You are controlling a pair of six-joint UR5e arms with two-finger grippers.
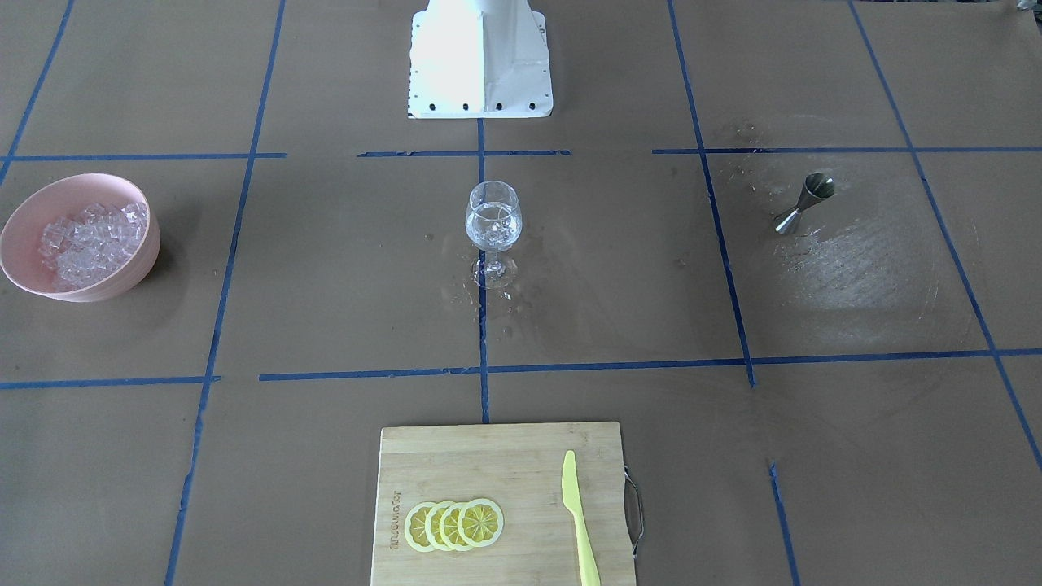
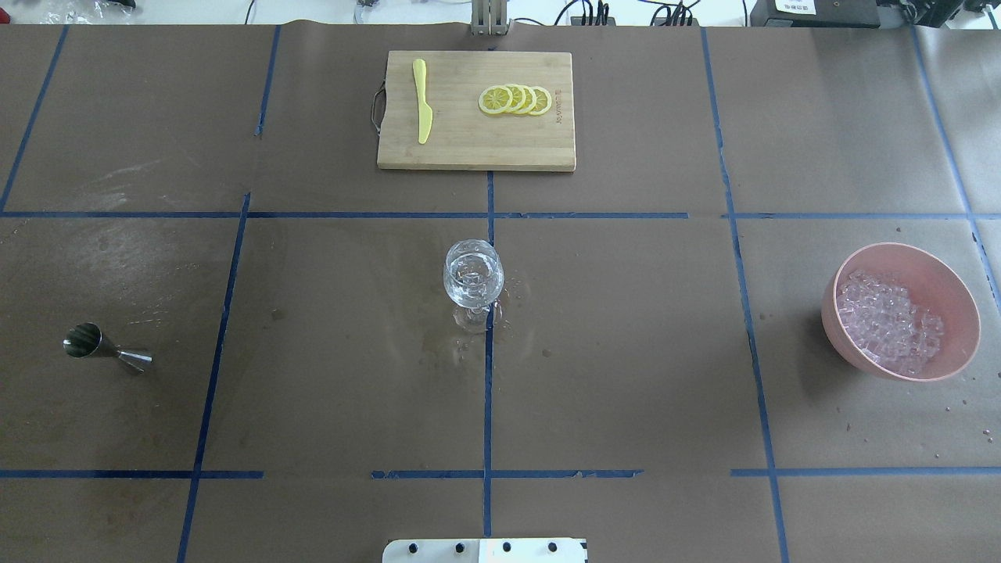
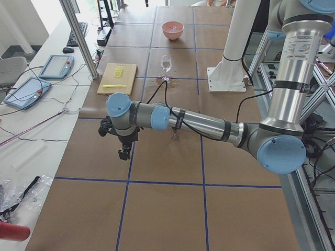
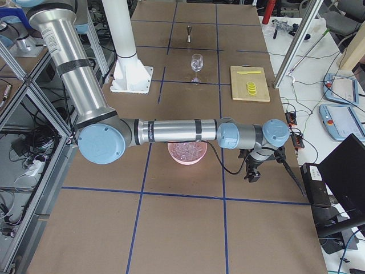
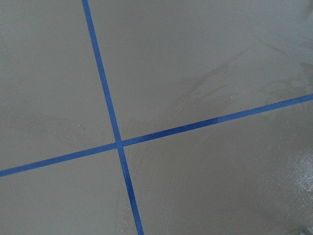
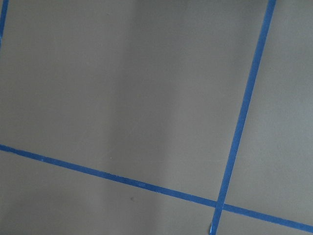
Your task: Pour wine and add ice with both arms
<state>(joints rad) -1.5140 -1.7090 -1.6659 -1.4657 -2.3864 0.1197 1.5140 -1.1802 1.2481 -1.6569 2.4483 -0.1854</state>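
Observation:
A stemmed wine glass [image 1: 493,224] stands at the table's centre, also in the overhead view [image 2: 472,277]; it holds something clear and water-like. A steel jigger [image 1: 804,203] stands on the robot's left [image 2: 105,350]. The ice [image 1: 89,238] is heaped in a pink bowl [image 2: 938,281] on the robot's right. My left gripper [image 3: 124,153] hangs over the table's left end and my right gripper [image 4: 252,176] over its right end, both far from the glass. Each shows only in a side view, so I cannot tell whether it is open or shut. The wrist views show only brown paper and blue tape.
A bamboo cutting board [image 2: 469,148] at the far side holds several lemon slices [image 2: 516,99] and a yellow plastic knife [image 2: 422,109]. Wet spots lie around the glass foot [image 2: 469,336]. The white post stands behind the glass.

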